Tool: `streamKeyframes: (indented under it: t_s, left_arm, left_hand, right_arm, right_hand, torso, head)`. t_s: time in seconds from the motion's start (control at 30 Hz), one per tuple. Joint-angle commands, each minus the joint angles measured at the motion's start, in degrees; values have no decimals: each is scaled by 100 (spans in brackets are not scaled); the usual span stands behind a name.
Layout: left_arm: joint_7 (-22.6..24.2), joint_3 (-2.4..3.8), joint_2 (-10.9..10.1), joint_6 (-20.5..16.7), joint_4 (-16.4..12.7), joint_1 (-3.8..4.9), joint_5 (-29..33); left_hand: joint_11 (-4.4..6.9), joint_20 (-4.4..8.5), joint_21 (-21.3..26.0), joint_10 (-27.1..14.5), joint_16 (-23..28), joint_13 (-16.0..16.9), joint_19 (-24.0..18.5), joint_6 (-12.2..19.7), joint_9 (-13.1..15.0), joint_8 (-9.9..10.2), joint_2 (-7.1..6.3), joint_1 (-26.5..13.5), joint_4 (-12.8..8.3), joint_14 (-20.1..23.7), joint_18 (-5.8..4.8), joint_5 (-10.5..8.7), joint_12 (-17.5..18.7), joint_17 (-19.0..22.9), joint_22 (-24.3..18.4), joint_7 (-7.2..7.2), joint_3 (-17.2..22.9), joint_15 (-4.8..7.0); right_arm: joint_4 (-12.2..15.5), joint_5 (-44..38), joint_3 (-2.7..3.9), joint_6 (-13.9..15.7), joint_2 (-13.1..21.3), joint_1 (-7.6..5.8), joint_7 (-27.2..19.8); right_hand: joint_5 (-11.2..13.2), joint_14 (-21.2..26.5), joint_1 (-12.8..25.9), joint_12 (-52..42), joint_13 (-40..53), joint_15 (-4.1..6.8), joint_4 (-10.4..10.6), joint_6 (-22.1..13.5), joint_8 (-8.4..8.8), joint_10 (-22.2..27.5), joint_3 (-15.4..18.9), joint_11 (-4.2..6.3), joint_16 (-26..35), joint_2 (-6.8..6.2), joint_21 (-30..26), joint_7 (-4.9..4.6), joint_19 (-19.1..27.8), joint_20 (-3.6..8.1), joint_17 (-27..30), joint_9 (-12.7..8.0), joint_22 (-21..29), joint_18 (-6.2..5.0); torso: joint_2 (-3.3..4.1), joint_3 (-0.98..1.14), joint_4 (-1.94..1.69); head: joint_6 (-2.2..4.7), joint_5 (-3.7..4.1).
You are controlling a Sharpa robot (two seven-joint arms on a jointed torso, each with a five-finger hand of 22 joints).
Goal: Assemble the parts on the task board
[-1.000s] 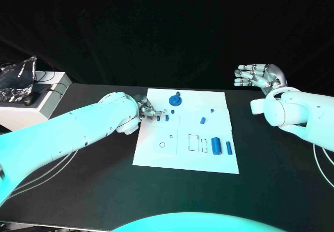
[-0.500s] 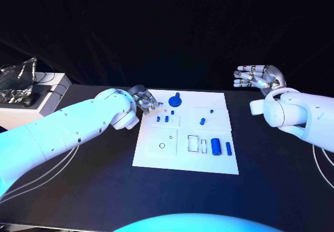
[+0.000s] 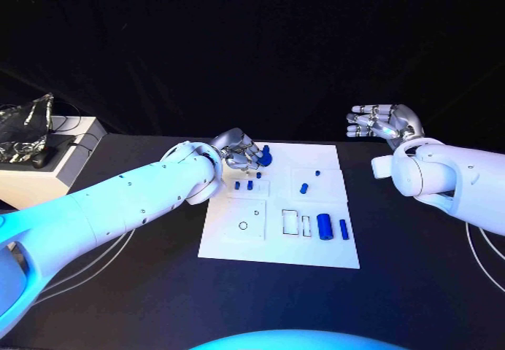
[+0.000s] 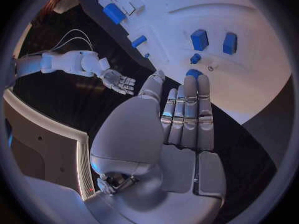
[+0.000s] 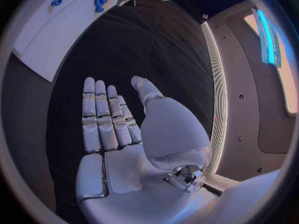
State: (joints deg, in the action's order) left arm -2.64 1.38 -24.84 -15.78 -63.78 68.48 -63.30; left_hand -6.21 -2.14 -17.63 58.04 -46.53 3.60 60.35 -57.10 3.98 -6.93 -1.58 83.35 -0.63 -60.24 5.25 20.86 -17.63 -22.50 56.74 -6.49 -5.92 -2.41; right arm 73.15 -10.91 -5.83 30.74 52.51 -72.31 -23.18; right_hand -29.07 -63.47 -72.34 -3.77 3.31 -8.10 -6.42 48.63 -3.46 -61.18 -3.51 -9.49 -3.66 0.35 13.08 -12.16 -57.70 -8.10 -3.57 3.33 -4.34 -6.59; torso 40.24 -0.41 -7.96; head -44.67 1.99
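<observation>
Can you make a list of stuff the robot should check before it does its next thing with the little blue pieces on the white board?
1. Left robot hand holds nothing: ok. In the left wrist view its fingers are straight with nothing between them.
2. Right robot hand is out of the way: ok. It is raised off to the side of the task board, fingers apart, holding nothing.
3. The round blue part by the left hand can be seen clearly: not ok. The hand partly covers it in the head view.
4. The two long blue parts lie on the board: ok.
5. Which slot each part fits: cannot tell.
</observation>
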Motion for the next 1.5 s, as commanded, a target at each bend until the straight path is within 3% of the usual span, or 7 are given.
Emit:
streamKeyframes:
  t_s: [0.03, 0.17, 0.3, 0.47, 0.83, 1.17, 1.5]
  left_arm:
    - [481, -41, 179, -192, 234, 3, -813]
    - [467, -75, 332, -153, 467, 5, -1090]
    - [399, -89, 416, -77, 602, 11, -1343]
    - [239, -142, 493, 115, 724, 31, -1779]
    - [126, -207, 537, 489, 753, 40, -1971]
    - [57, -213, 543, 492, 772, 41, -1950]
    - [-26, -215, 588, 706, 849, 35, -1929]
  left_hand:
    - [-5, 33, -186, 84, -241, -8, 56, -92, -17, 145, 19, 159, -150, -51, 46, 6, 289, -45, 228, 16, 187, 16]
    - [2, 53, -627, 230, -827, 9, -144, -235, -23, 348, -54, 87, -315, 65, 58, 0, 620, -167, 889, 45, 566, 36]
    - [2, 30, -755, 194, -1137, -2, -235, -191, -18, 320, -97, -5, -345, 164, 78, -1, 696, -158, 1145, 64, 706, 33]
    - [-13, 0, -865, 94, -1547, 0, -265, -195, -17, 320, -202, -154, -269, 258, 89, -39, 709, -151, 1366, 59, 665, 9]
    - [-2, -34, -959, 261, -2332, 1, -175, -343, -11, 319, -312, -183, 44, 289, 153, -90, 608, 185, 1753, 16, 407, -15]
    - [8, -54, -996, 446, -2550, -4, -116, -413, -18, 330, -224, -61, 99, 277, 218, -92, 866, 372, 1917, -25, 530, -7]
    - [45, -6, -1237, 716, -2645, -7, -177, -524, -27, 338, -161, 28, -90, 278, 235, -85, 1154, 425, 1950, -40, 1278, 44]
  right_arm:
    - [-9, -43, 2, -89, -34, 1, -75]
    - [-15, -45, 2, -91, -61, 1, -78]
    - [-16, -50, 3, -90, -75, 0, -79]
    - [-10, -63, 3, -90, -87, -4, -78]
    - [3, -111, 4, -87, -78, -11, -80]
    - [3, -131, 5, -90, -86, -14, -81]
    - [11, -135, 6, -95, -89, -18, -82]
  right_hand:
    - [-23, 36, -20, 34, -1, 2, -27, 25, 27, 16, 3, 27, 18, 17, 25, 18, 50, 6, 8, -3, 3, 8]
    - [-23, 36, -20, 34, -1, 2, -27, 25, 27, 16, 3, 27, 18, 17, 25, 18, 50, 6, 8, -3, 3, 8]
    - [-23, 36, -20, 34, -1, 2, -27, 25, 27, 16, 3, 27, 18, 17, 25, 18, 50, 6, 8, -3, 3, 8]
    - [-28, 40, 13, 34, -1, 0, -45, 12, 29, 23, -22, 22, 19, 14, 33, 13, 60, 4, 9, -4, 5, 10]
    - [-28, 40, 26, 34, -1, 0, -37, 11, 28, 25, -20, 23, 18, 18, 34, 13, 61, 2, 8, -4, 5, 11]
    - [-28, 40, 26, 34, -1, 0, -36, 11, 28, 25, -19, 23, 18, 18, 34, 13, 61, 2, 8, -4, 5, 11]
    - [-29, 40, 37, 34, -1, 0, -20, 14, 27, 25, -13, 21, 18, 21, 38, 9, 64, 1, 8, -3, 6, 10]
  torso:
    - [43, -5, 18]
    - [72, 6, 38]
    - [99, 15, 51]
    - [107, 26, 51]
    - [106, 14, 45]
    - [109, 15, 46]
    - [108, 17, 54]
  head:
    - [50, 5]
    - [69, -4]
    - [88, -7]
    - [88, -3]
    - [46, 6]
    - [21, -5]
    - [6, 2]
